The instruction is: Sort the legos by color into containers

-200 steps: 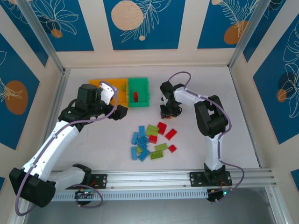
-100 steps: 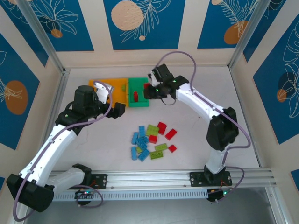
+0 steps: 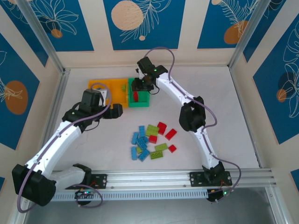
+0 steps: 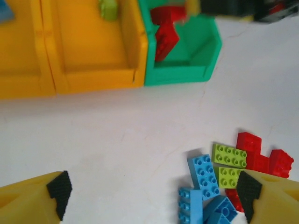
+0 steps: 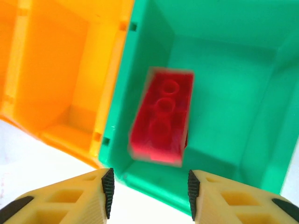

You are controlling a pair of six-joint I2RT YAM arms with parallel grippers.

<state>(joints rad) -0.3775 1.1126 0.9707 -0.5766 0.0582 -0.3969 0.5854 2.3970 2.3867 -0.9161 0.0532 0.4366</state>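
Right end effector (image 5: pixel 149 189) is hovering partly open, gripping nothing, with a blurred red lego (image 5: pixel 162 116) showing directly beneath its fingers, over the green container (image 5: pixel 219 60) floor. Left end effector (image 4: pixel 154 191) is hanging wide open and empty above the counter (image 4: pixel 117 140), with loose legos (image 4: pixel 219 182) lying just beside its right finger.
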